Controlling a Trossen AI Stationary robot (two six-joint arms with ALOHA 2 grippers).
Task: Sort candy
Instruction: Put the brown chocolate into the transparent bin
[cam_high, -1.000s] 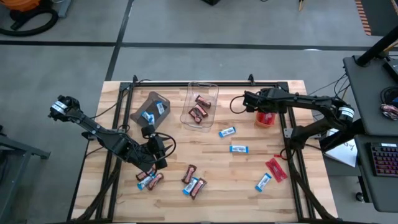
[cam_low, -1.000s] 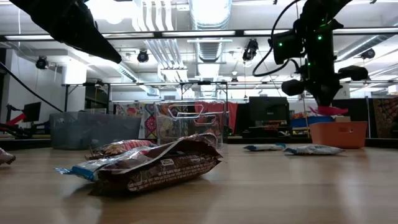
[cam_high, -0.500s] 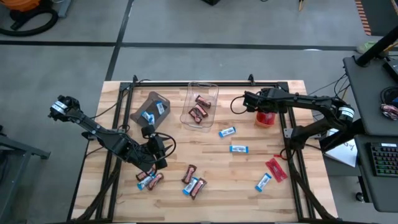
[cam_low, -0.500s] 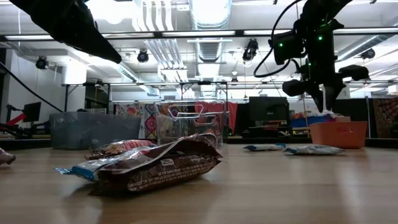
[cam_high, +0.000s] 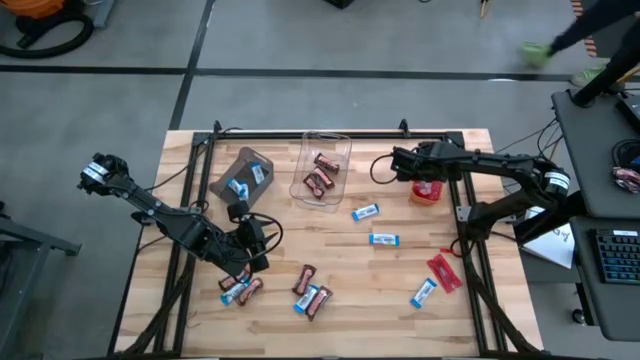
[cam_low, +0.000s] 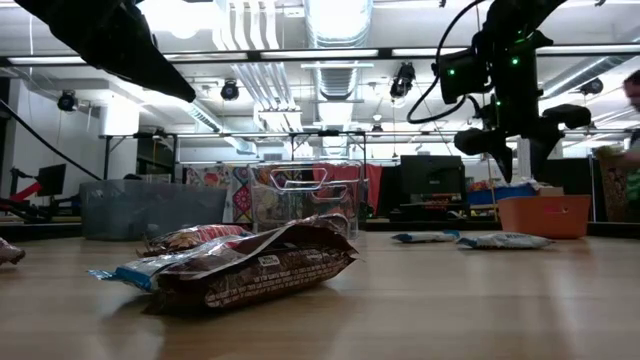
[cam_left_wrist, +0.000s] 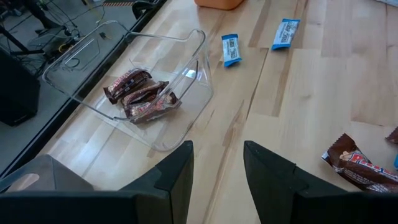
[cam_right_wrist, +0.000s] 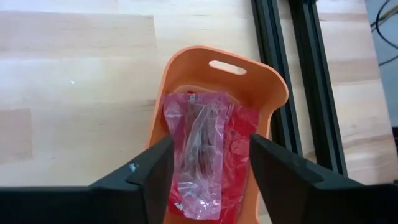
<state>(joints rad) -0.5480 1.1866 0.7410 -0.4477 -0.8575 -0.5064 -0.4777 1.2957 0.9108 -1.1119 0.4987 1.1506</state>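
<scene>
A pale wooden surface (cam_high: 400, 275) holds scattered wrapped candy and three bins along its far side. The right claw (cam_right_wrist: 208, 163) hangs directly above the orange bin (cam_right_wrist: 261, 93), its fingers spread wide and empty; red-wrapped candy (cam_right_wrist: 202, 149) lies inside that bin below it. The left claw (cam_left_wrist: 217, 165) hovers well above the left part of the surface, fingers parted a moderate way with nothing between them. Beyond it sits the clear bin (cam_left_wrist: 186, 43) holding several dark brown bars (cam_left_wrist: 140, 96), and a grey bin (cam_high: 243, 172) beside it holds blue-and-white bars (cam_high: 240, 185). Loose on the wood: two blue-and-white bars (cam_high: 366, 212) near the middle, a red bar (cam_high: 443, 271) and a blue-and-white bar touching near the right edge, and mixed brown and blue-and-white bars (cam_high: 310, 292) along the near side.
</scene>
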